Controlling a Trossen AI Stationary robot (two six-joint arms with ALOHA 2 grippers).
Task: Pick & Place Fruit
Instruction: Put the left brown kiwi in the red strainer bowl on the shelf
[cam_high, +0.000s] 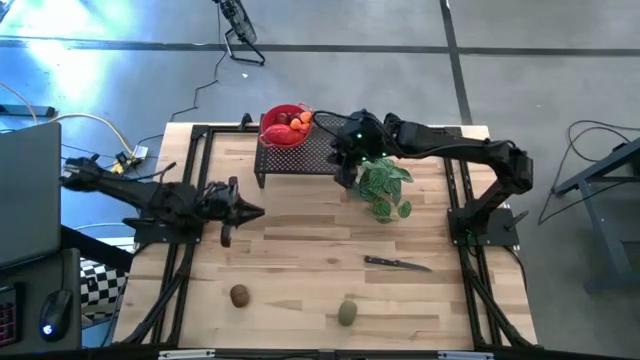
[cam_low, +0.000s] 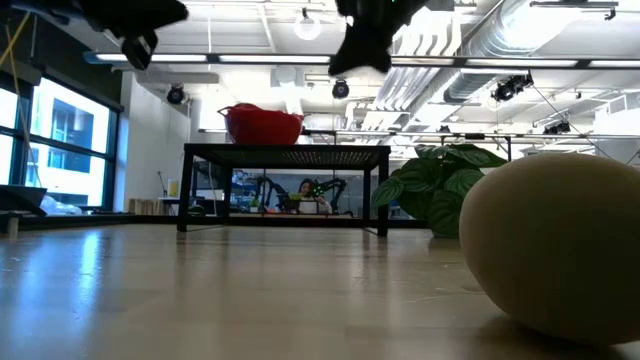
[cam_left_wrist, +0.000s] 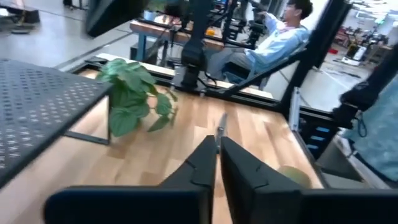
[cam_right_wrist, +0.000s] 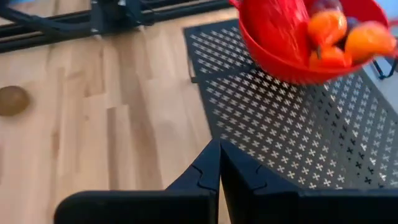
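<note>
Left hand (cam_high: 228, 236) hangs above the desk (cam_high: 300, 290) on its own side, mid-depth; fingers (cam_left_wrist: 202, 165) pressed together, nothing between them. Empty, so no pick made at this station. Likely a parked or reset posture, jaws shut to stay compact.

Right hand (cam_high: 347, 178) sits over the near right part of the mesh rack (cam_high: 300, 158), close to the plant (cam_high: 385, 188); fingers (cam_right_wrist: 208, 168) also together, nothing held. Wrist view looks along the rack top toward the bowl (cam_right_wrist: 273, 56). Reads as a hand that is clear of the bowl w/ no load.

Red bowl stands on the rack at the back of the desk, left end of the rack top. Holds orange (cam_right_wrist: 326, 28) and red pieces; exact count can't be told. Raised spot appears to be the drop point for fruit.

Two pcs not yet placed: brown fruit (cam_high: 239, 295) on the front left of the desk, green fruit (cam_high: 347, 313) at front centre, well apart from each other and from both hands. Green one lies right up against the low camera.

Knife (cam_high: 398, 264) lies flat on the desk right of centre, between plant and green fruit; not part of the job.

Judgement: task partly done; brown pc falls nearer the left arm.
</note>
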